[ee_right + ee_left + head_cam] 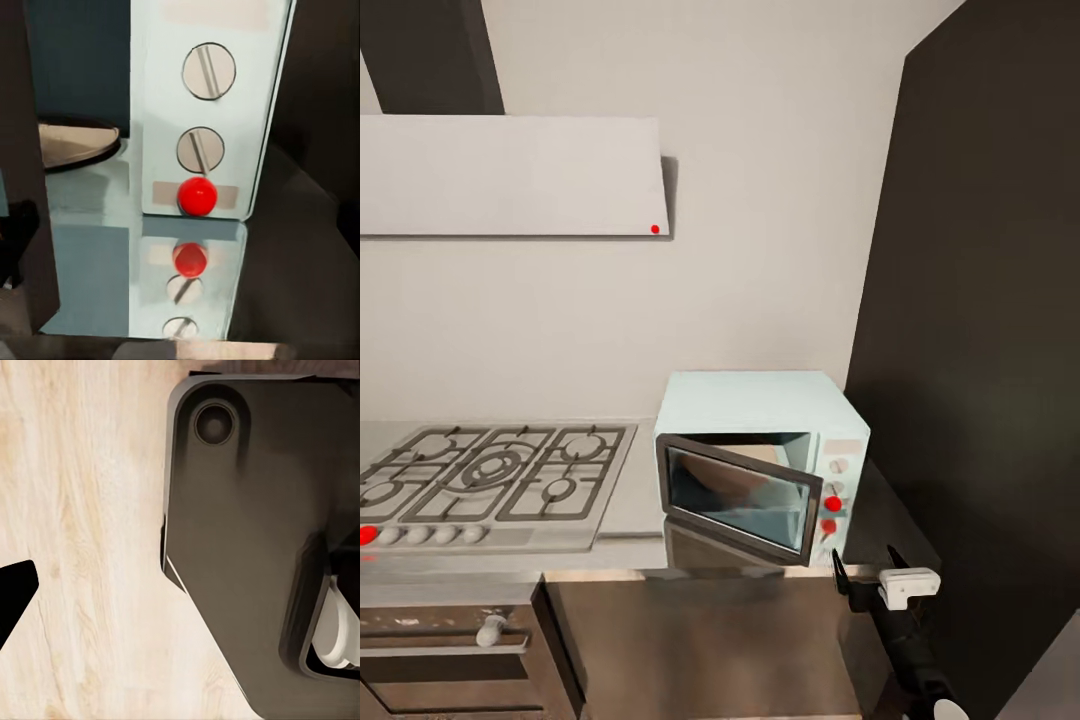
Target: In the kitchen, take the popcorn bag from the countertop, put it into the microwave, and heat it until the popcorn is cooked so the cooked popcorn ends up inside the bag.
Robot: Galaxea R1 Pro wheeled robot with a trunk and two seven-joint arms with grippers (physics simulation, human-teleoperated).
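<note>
Head view, starting at my left: the gas hob (490,485) with its grates sits in the countertop (635,505), a steel oven (445,640) below it and a pale hood (510,175) with a small red dot on the wall above. Right of the hob stands the microwave (760,400), its dark glass door (738,497) swung partly open toward me. On its right side panel I see two round knobs and a red button (833,503), all mirrored in the shiny steel. I cannot make out the popcorn bag anywhere. Further right, just in front of the microwave's panel, my right gripper (865,572) hovers with its two dark fingers spread apart and nothing between them. A dark tall panel (980,350) closes off the right side. Left wrist view gives me wood floor (82,547) and the robot's dark base (247,547); I cannot tell that gripper's state
</note>
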